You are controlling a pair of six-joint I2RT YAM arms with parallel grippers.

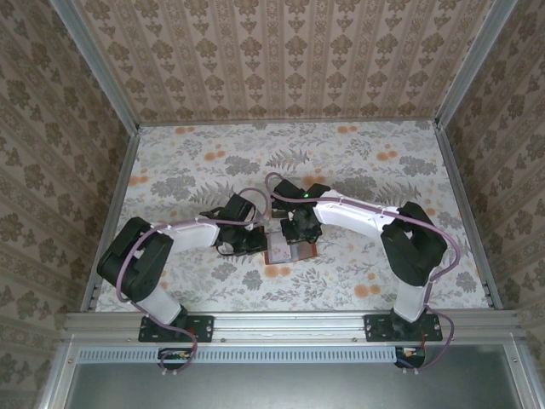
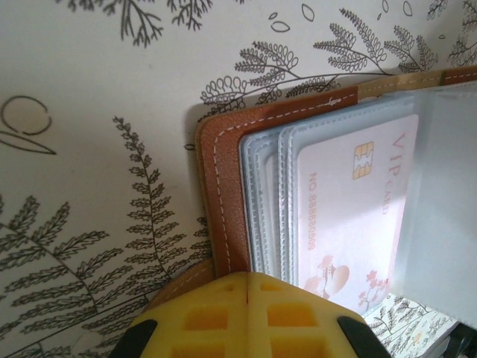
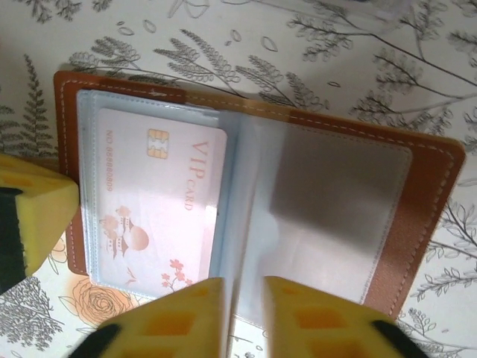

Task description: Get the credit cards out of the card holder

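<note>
The card holder, a reddish-brown leather wallet, lies open on the table between both arms. A pale pink credit card marked VIP sits in the clear pockets of its left half. My left gripper is shut, its yellow tips resting on the wallet's brown left edge. My right gripper stands at the fold with its jaws nearly together on a clear sleeve leaf. That leaf stands raised over the card's right end.
The floral tablecloth has free room behind and to both sides of the wallet. A clear plastic tray edge lies just beyond the wallet's far side. Patterned walls and metal rails enclose the table.
</note>
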